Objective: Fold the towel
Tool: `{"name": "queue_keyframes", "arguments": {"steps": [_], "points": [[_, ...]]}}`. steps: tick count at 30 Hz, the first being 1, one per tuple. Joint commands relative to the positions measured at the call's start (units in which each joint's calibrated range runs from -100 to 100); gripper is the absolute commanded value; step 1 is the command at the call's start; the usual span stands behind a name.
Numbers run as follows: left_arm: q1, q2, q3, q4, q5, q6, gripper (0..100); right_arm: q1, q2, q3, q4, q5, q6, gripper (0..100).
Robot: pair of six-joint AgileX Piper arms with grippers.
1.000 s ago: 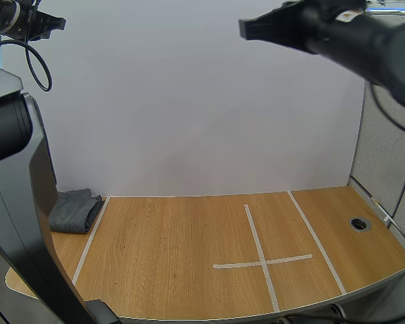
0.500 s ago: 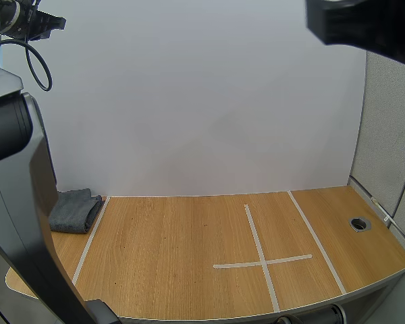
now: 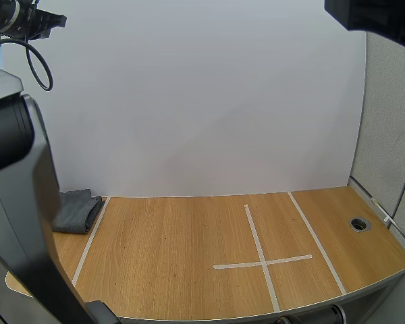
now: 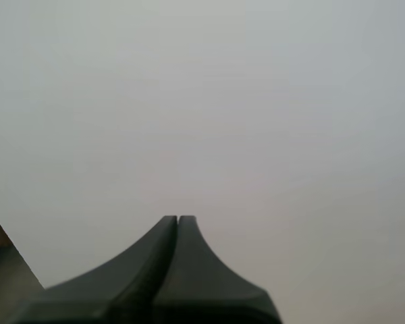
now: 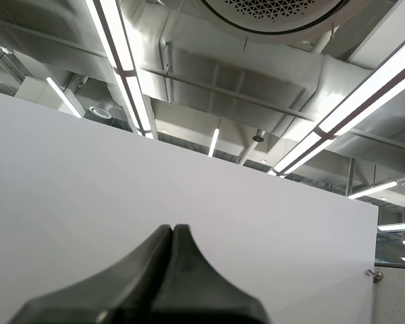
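Note:
A grey towel (image 3: 74,211) lies folded in a small bundle at the far left of the wooden table (image 3: 189,263), just left of a white tape line. My left gripper (image 4: 177,220) is shut on nothing, its fingers together as one dark wedge facing the white wall. My right gripper (image 5: 173,229) is likewise shut on nothing and points up at the top of the wall. In the high view my left arm (image 3: 13,135) rises along the left edge, high above the towel, and part of my right arm (image 3: 374,17) shows at the upper right.
White tape lines (image 3: 262,260) form a cross on the right half of the table, with another strip (image 3: 89,239) beside the towel. A round cable hole (image 3: 358,223) sits near the right edge. A white wall backs the table.
My right arm has swung up and to the right, leaving most of the high view. The towel and my left arm have stayed put.

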Motion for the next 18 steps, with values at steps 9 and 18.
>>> {"name": "queue_keyframes", "arguments": {"steps": [9,18], "points": [[-17.18,-29.5,44.5,9.0,-59.4,-9.7,0,-0.2,-0.2,-0.5,-0.3,-0.5,0.1,0],[-20.54,-45.0,70.0,11.1,-66.0,-11.7,0,-0.2,-0.2,-0.5,-0.3,-0.5,0.1,0]]}}
